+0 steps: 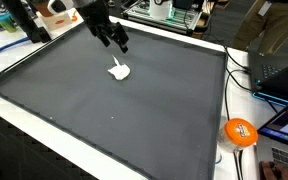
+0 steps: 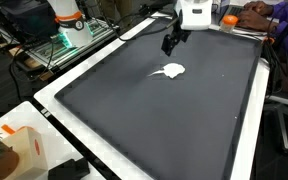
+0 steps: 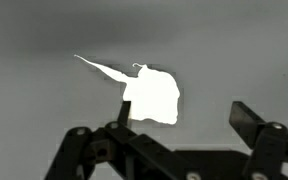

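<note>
A small white crumpled object (image 1: pixel 119 70) (image 2: pixel 170 70) (image 3: pixel 152 94), like a scrap of paper or cloth with a thin pointed tail, lies on the dark grey mat (image 1: pixel 104 110) (image 2: pixel 164 120). My gripper (image 1: pixel 118 40) (image 2: pixel 170 44) (image 3: pixel 184 115) hangs just above and beyond it, open, with nothing between its fingers. In the wrist view the white object sits by the left finger (image 3: pixel 124 108), while the right finger (image 3: pixel 246 118) stands over bare mat.
The mat has a raised rim (image 1: pixel 229 90) on a white table. A clear jar with an orange lid and cables lie beside one edge. A person (image 2: pixel 274 18) sits at the far side. A box (image 2: pixel 24 148) and equipment (image 2: pixel 69 25) stand near other edges.
</note>
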Action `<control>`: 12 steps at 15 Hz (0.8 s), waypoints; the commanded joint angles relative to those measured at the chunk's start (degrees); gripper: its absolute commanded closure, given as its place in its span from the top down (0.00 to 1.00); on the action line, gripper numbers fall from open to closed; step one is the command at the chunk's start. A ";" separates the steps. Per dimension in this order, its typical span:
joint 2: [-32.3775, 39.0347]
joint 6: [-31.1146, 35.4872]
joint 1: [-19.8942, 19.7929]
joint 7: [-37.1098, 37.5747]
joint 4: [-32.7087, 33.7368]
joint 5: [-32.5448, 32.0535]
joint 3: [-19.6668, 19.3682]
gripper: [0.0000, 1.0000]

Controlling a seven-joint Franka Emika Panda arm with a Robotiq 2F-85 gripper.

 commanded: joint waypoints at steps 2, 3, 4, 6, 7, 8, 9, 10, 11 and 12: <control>-4.82 5.19 -0.83 -1.45 -8.22 0.73 0.22 1.00; -5.67 6.74 -1.10 -1.94 -9.89 1.40 0.34 1.00; -6.68 9.32 -1.36 -2.50 -11.83 2.35 0.54 1.00; -8.99 16.17 -1.71 -3.59 -16.16 5.21 1.13 1.00; -10.04 19.65 -1.80 -4.58 -18.18 6.64 1.45 1.00; -11.28 23.05 -1.95 -5.57 -20.37 8.57 1.95 1.00; -12.28 25.53 -1.85 -6.00 -22.14 9.56 2.19 1.00; -13.27 27.25 -1.71 -6.38 -23.91 10.04 2.37 1.00; -14.54 28.97 -1.67 -7.46 -25.85 10.83 2.80 1.00; -15.82 30.92 -1.33 -8.09 -27.84 11.01 3.12 1.00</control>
